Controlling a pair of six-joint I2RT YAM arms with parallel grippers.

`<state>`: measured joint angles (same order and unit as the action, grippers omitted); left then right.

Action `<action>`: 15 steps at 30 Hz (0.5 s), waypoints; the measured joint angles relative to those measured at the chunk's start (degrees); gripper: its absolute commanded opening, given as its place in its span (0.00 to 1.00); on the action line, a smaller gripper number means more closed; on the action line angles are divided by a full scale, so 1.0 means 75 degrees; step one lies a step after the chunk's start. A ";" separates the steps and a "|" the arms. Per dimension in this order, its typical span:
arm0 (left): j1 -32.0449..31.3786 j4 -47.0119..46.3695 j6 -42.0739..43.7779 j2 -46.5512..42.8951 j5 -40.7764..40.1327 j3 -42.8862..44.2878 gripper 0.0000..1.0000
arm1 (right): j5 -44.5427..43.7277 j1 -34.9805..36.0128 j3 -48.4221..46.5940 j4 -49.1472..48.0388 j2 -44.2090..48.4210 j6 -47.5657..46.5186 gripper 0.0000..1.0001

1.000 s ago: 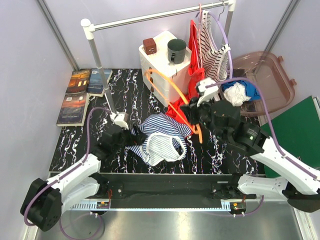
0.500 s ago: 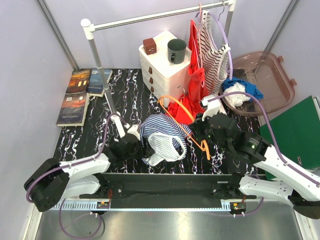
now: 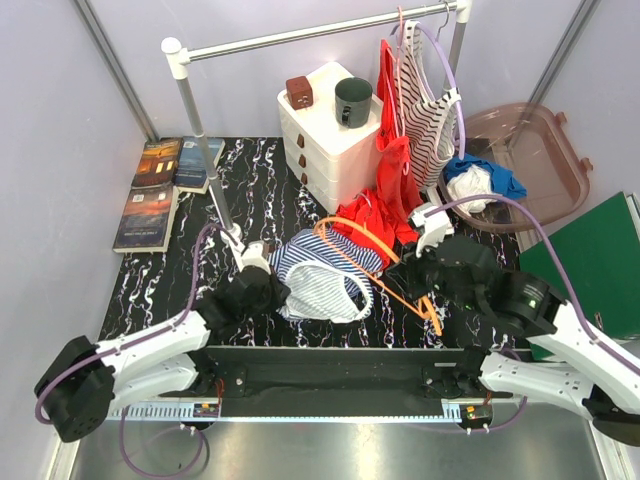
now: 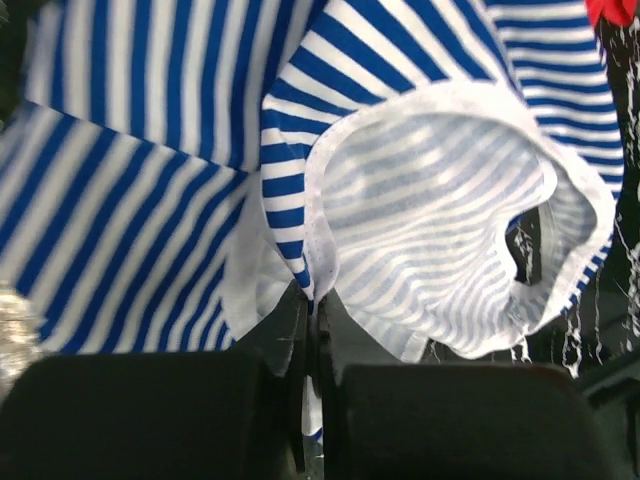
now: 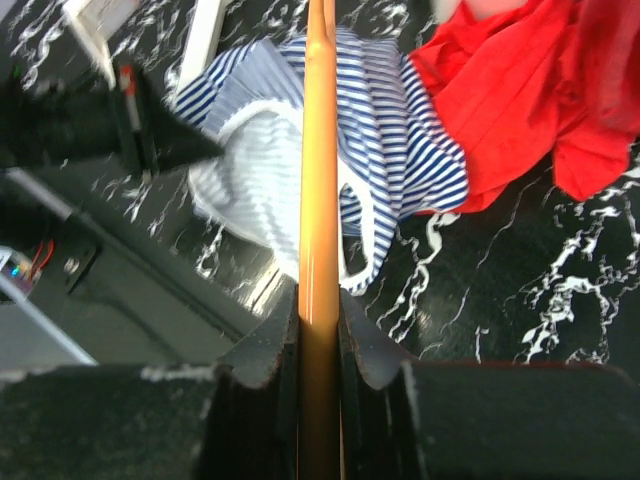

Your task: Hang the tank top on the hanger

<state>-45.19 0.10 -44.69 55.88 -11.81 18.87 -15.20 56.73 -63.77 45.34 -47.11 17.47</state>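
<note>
The top view is lit brightly and evenly from above, so only soft shadows are cast around the tank top (image 3: pixel 320 270), and a pale glare is seen on the metal ledge (image 3: pixel 330 450) below it. In the wrist views the tank top is rendered fairly sharp, as is the hanger (image 5: pixel 320 200) crossing it.

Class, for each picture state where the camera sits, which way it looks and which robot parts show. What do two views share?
Top: above and behind the robot, looking down on the table; left arm and right arm show.
Left wrist: on the left arm, looking past the left tool at the tank top.
Right wrist: on the right arm, looking past the right tool along the hanger.
Both wrist views show the tank top.
</note>
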 measured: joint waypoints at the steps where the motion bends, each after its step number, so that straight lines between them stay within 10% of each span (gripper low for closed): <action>1: 0.0003 0.0169 0.0044 -0.0128 -0.0160 0.0064 0.00 | 0.0187 0.0000 -0.0035 0.0134 0.0093 -0.0041 0.00; 15: 0.1236 0.1422 0.0761 -0.0909 -0.0385 0.0484 0.00 | 0.2264 0.0000 -0.0309 0.0731 0.0064 -0.0449 0.00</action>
<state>-35.92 10.76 -38.98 49.06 -14.70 22.50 1.78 56.73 -66.08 50.83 -46.63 14.11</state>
